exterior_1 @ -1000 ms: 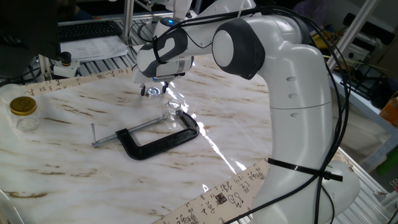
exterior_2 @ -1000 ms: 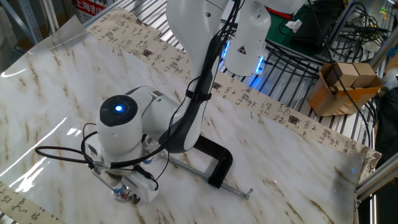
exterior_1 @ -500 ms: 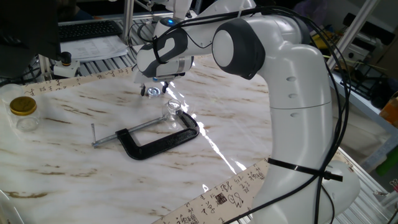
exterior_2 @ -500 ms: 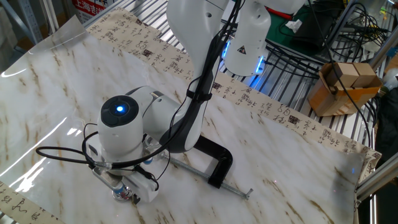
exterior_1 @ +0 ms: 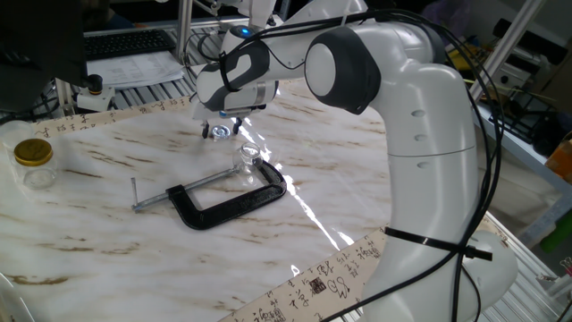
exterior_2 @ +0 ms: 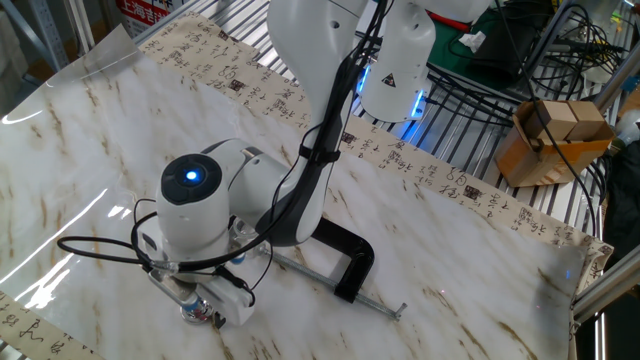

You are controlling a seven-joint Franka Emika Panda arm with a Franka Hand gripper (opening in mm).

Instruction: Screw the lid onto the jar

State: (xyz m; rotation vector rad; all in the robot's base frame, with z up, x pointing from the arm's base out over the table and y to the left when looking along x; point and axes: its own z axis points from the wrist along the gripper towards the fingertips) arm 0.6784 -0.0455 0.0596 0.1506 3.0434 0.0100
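Note:
The lid point(exterior_1: 217, 131) is a small shiny silvery cap with a bluish glint, sitting between my fingertips. My gripper point(exterior_1: 219, 131) is open around it, low over the marble table, to the back left of the jar. The jar point(exterior_1: 248, 159) is a tiny clear glass jar standing upright by the C-clamp's jaw, apart from the gripper. In the other fixed view the gripper point(exterior_2: 200, 310) points down near the table's front edge with the lid point(exterior_2: 193, 312) glinting at its tip; the jar is partly hidden behind the arm there.
A black C-clamp point(exterior_1: 223, 202) lies flat just in front of the jar, and also shows in the other fixed view point(exterior_2: 347, 262). A larger clear jar with a gold lid point(exterior_1: 34, 161) stands at the far left. Paper strips edge the table.

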